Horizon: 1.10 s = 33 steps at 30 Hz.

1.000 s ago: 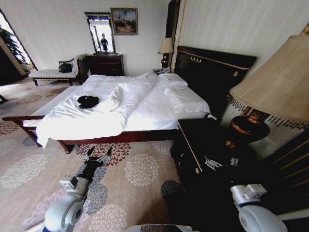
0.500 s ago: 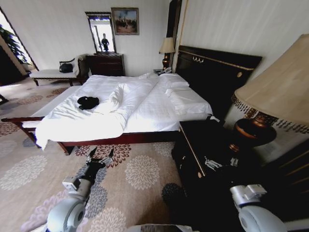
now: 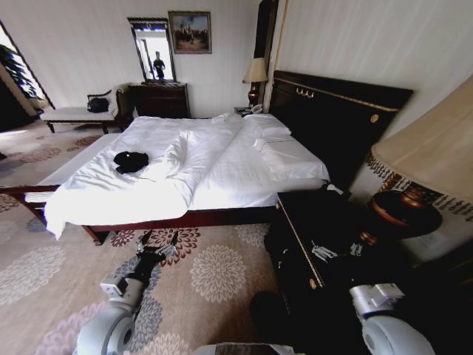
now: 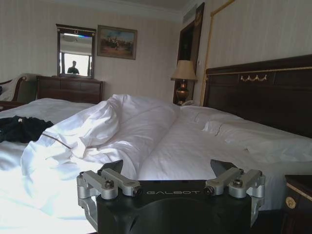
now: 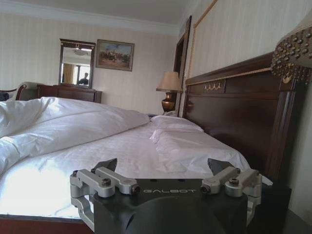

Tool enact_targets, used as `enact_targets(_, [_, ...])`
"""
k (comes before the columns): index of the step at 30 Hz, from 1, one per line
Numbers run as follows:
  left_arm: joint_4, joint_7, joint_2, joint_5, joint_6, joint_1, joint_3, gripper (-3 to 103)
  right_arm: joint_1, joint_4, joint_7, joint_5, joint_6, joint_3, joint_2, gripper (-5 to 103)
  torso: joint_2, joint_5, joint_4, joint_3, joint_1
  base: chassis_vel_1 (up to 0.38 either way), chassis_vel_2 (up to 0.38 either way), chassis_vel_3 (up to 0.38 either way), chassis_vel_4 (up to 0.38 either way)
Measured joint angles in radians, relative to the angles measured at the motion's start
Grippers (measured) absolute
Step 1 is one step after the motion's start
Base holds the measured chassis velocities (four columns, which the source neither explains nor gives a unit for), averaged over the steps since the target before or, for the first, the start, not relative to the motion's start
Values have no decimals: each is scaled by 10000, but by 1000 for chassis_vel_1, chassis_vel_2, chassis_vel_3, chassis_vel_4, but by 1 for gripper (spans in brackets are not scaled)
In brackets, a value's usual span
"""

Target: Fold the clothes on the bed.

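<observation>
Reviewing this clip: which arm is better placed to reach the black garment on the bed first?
Probably the left. The clothes lie bunched on the bed's left half, and the left gripper, open, hangs over the carpet on that side. The right gripper, also open, sits over the dark nightstand, farther away.

A hotel-style bedroom is shown: a large white-sheeted bed (image 3: 222, 159) with a tall dark headboard (image 3: 336, 122), floral carpet (image 3: 214, 274), fringed bedside lamps (image 3: 255, 78), a dark dresser (image 3: 159, 98) under a mirror (image 3: 153, 50), and a framed painting (image 3: 189, 32).
</observation>
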Motion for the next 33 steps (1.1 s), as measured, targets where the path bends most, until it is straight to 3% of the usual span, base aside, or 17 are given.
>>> enact_targets(33, [-54,0,-195,75,-24,185,-102,100,16,-354,-52,252,591,-118,173,100,0,1,2,-1,-2,-165,162,167,-158])
